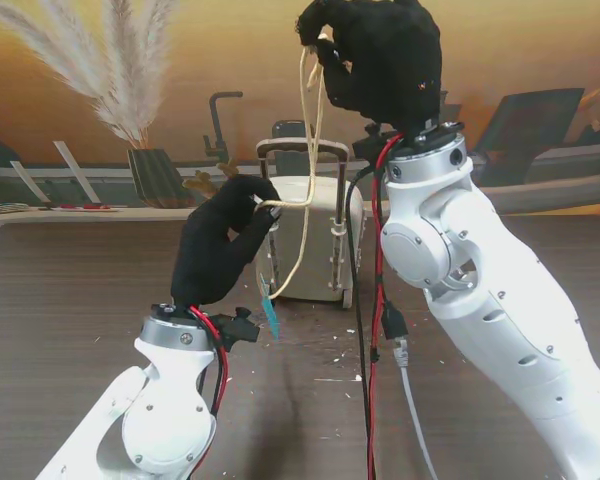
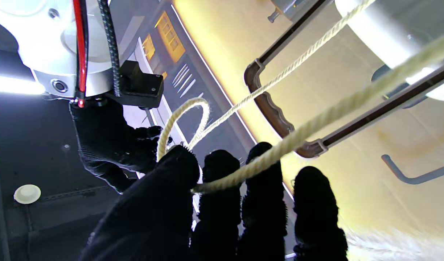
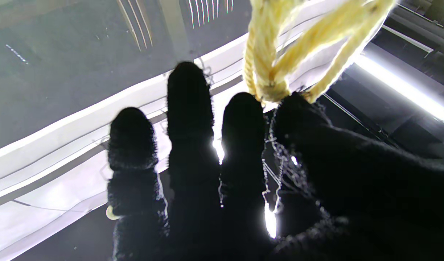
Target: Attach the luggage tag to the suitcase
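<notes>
A: Stand view, entry one. A small cream suitcase (image 1: 315,240) stands upright on the dark worktop (image 1: 70,290), near the middle and farther from me than both arms. Its pull handle (image 1: 300,148) is raised.

B: And the cord?

A: A pale yellow cord (image 1: 310,120) hangs from the right hand (image 1: 375,55), which is lifted high above the suitcase. The strands run down past the handle to the left hand (image 1: 220,245). A small teal tag (image 1: 271,314) dangles at the low end, just in front of the suitcase and nearer to me.

B: State of the hands?

A: The left hand is pinching the cord: in the left wrist view the cord (image 2: 316,119) ends between the thumb and the fingers (image 2: 222,170), with the brown handle (image 2: 276,119) beyond it. The right hand is also pinching the cord; the right wrist view shows bunched strands (image 3: 269,72) caught between the thumb and the nearest fingertip, the other fingers (image 3: 189,101) held straight and close together.

B: Does the cord pass through the handle frame?

A: Cannot tell from these views.
</notes>
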Robot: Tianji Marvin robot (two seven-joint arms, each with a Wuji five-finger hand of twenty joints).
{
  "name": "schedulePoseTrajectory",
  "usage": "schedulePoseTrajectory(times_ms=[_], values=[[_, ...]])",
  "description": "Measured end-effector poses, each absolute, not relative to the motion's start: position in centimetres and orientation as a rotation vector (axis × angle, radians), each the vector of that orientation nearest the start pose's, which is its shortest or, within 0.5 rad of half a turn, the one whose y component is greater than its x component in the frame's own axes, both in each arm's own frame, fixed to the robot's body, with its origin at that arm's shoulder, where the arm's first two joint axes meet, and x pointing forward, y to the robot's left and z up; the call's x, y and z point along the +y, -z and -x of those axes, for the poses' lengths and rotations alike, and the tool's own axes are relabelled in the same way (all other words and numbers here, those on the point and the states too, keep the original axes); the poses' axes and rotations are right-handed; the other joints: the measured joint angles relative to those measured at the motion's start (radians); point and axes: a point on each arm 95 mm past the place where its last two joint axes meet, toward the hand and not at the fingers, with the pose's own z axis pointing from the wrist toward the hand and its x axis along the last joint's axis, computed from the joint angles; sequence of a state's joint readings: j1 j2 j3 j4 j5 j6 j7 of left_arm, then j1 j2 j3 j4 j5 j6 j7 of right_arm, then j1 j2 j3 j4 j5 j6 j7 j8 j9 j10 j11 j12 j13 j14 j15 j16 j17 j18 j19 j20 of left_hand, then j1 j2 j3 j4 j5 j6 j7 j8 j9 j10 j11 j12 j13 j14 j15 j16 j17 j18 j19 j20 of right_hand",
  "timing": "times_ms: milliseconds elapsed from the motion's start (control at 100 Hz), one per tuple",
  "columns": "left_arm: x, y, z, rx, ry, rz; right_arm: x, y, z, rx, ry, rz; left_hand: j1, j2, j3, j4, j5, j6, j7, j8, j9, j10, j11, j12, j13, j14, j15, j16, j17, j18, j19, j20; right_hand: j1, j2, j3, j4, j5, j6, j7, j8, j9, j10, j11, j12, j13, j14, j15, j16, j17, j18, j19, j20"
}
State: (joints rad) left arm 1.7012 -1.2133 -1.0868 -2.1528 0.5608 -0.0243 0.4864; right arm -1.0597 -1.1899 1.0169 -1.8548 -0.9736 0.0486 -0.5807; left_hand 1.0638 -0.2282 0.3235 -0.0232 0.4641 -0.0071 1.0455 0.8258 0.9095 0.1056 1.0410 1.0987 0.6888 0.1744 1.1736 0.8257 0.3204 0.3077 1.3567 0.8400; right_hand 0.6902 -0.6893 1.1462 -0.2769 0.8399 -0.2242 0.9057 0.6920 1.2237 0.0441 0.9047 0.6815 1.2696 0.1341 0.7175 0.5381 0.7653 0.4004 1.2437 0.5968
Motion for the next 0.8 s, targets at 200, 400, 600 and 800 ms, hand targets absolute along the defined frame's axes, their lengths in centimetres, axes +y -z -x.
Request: schedulePoseTrajectory(times_ms=[200, 400, 600, 800], values=[[-9.5, 13.7, -31.3, 0.518, 2.469, 1.141, 11.8, 0.5, -42.5, 0.598, -2.109, -0.266, 0.0, 0.0, 0.0, 0.0, 0.0, 0.0, 0.0, -0.005, 0.0, 0.0, -0.001, -0.002, 0.016, 0.0, 0.0, 0.0, 0.011, 0.0, 0.007, 0.0, 0.0, 0.0, 0.0, 0.0, 0.0, 0.0, 0.0, -0.001, 0.0, -0.001, -0.001, 0.0, 0.0, -0.002, 0.0, 0.0, 0.0, 0.0, 0.0, 0.0], [-9.2, 13.2, -31.6, 0.507, 2.473, 1.137, 12.4, -0.2, -44.4, 0.615, -2.066, -0.295, 0.0, 0.0, 0.0, 0.0, 0.0, 0.0, 0.0, -0.012, 0.0, 0.0, -0.011, -0.012, 0.016, 0.0, 0.0, 0.0, 0.011, 0.0, 0.014, 0.001, 0.0, 0.0, 0.0, 0.0, 0.0, 0.0, 0.0, -0.001, 0.0, -0.001, -0.001, 0.0, 0.0, -0.003, 0.0, 0.0, 0.001, 0.0, 0.0, 0.0], [-9.5, 12.4, -32.0, 0.489, 2.492, 1.139, 12.7, -0.9, -45.9, 0.619, -2.0, -0.335, 0.0, 0.0, 0.0, 0.0, 0.001, 0.0, 0.0, -0.024, 0.0, 0.0, -0.014, -0.014, 0.016, 0.0, 0.0, 0.0, 0.011, 0.0, 0.014, 0.001, 0.0, 0.0, 0.0, 0.0, 0.0, 0.0, 0.0, -0.001, 0.0, -0.001, -0.002, 0.0, 0.0, -0.008, 0.0, 0.0, 0.001, 0.0, 0.0, 0.0], [-10.3, 11.8, -32.4, 0.488, 2.522, 1.128, 12.3, -1.0, -46.2, 0.603, -1.977, -0.352, 0.001, 0.0, -0.001, 0.0, 0.002, 0.0, 0.0, -0.034, 0.0, 0.0, -0.026, -0.017, 0.016, 0.0, 0.0, 0.0, 0.011, 0.0, 0.014, 0.001, 0.0, -0.001, 0.0, 0.0, 0.0, 0.0, 0.0, -0.002, 0.0, -0.001, -0.002, 0.0, 0.0, -0.008, 0.0, 0.0, 0.001, 0.0, 0.0, 0.0]])
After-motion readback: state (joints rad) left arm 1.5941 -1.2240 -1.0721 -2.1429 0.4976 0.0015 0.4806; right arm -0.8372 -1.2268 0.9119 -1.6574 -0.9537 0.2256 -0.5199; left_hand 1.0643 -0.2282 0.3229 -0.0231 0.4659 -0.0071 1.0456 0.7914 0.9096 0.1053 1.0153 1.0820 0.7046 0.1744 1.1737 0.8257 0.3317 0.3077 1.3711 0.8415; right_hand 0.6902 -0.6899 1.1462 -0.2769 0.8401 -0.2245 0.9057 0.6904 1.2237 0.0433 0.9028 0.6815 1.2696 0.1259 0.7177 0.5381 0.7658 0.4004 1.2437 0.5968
